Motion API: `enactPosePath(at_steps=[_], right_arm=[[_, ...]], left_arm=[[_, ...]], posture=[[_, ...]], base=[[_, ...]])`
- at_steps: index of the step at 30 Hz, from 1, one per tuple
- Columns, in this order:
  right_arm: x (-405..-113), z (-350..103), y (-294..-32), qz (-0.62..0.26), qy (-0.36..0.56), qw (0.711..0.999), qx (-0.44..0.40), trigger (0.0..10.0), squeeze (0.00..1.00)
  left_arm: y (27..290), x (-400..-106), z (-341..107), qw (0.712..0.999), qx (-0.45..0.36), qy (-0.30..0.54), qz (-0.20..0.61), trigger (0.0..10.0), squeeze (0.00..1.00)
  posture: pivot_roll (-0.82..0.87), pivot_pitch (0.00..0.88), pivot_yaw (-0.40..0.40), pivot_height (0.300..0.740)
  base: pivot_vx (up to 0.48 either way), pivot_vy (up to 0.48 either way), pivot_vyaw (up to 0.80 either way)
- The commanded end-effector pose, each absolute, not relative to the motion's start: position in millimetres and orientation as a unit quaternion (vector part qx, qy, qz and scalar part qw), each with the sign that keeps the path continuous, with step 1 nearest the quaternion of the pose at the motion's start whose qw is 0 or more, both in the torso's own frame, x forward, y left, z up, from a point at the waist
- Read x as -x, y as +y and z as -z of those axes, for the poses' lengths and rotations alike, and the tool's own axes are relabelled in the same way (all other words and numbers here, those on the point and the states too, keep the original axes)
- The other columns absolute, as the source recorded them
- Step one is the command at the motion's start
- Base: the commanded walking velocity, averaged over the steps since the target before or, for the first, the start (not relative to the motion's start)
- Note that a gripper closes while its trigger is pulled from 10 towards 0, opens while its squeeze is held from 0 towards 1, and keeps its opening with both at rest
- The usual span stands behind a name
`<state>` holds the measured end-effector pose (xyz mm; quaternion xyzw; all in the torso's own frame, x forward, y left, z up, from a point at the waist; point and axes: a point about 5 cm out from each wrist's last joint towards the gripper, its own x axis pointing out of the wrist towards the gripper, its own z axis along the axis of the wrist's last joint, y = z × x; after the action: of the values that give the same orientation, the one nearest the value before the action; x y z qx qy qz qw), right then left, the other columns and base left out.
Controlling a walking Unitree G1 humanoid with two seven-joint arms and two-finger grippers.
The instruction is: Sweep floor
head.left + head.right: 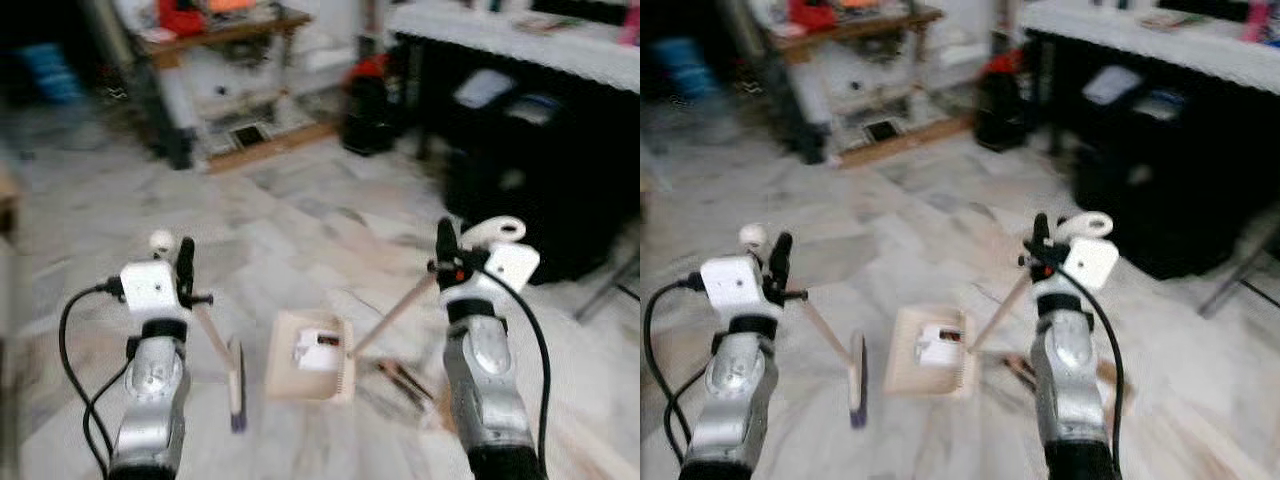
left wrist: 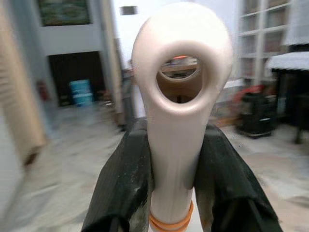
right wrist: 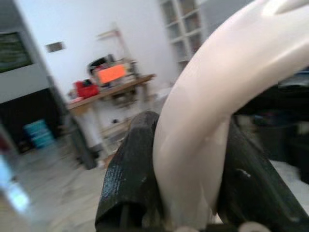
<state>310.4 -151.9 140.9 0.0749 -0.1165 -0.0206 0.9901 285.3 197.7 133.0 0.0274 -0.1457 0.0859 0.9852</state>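
My left gripper (image 1: 185, 268) is shut on the cream handle (image 2: 181, 72) of a small broom. The handle ends in a loop, and the broom's head (image 1: 236, 385) rests on the marble floor below my left arm. The right gripper (image 1: 447, 255) is shut on the curved cream handle (image 3: 227, 87) of a dustpan. The beige pan (image 1: 310, 358) sits on the floor between the arms with a white scrap (image 1: 318, 350) in it. Dark bits of litter (image 1: 400, 378) lie just right of the pan. The head views are blurred.
A wooden shelf table (image 1: 230, 40) stands at the back. A black bin with a red top (image 1: 368, 105) is beside it. A black table under a white cloth (image 1: 520, 40) takes up the right side, with a chair leg (image 1: 615, 285) at the right edge.
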Motion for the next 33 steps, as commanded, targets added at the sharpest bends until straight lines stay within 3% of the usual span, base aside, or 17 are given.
enactPosePath(at_steps=[1, 14, 15, 19, 33], right_arm=[[-311.6, -162.0, -143.1, 0.003, -0.159, 0.984, -0.078, 10.0, 0.00], [-314.0, -161.8, -140.3, -0.001, -0.157, 0.984, -0.078, 10.0, 0.00], [-315.7, -165.1, -140.6, -0.011, -0.159, 0.985, -0.070, 10.0, 0.00], [-318.3, -169.8, -146.5, -0.019, -0.163, 0.985, -0.051, 10.0, 0.00], [-320.4, -169.4, -144.5, -0.027, -0.162, 0.985, -0.046, 10.0, 0.00]], left_arm=[[204.0, -285.2, -148.9, 0.979, -0.050, -0.177, -0.092, 10.0, 0.00], [207.3, -283.5, -149.7, 0.978, -0.055, -0.176, -0.097, 10.0, 0.00], [207.0, -281.7, -146.4, 0.978, -0.049, -0.173, -0.106, 10.0, 0.00], [203.3, -278.0, -141.4, 0.978, -0.042, -0.169, -0.113, 10.0, 0.00], [197.2, -279.2, -141.2, 0.979, -0.036, -0.169, -0.108, 10.0, 0.00]], posture=[[0.05, 0.000, 0.095, 0.740], [0.07, 0.000, 0.090, 0.740], [0.05, 0.000, 0.053, 0.740], [0.06, 0.000, 0.040, 0.740], [0.06, 0.000, 0.040, 0.740]], base=[[0.000, 0.000, 0.80], [0.000, 0.000, 0.80], [0.000, 0.000, 0.80], [0.000, 0.000, 0.80], [0.000, 0.000, 0.80]])
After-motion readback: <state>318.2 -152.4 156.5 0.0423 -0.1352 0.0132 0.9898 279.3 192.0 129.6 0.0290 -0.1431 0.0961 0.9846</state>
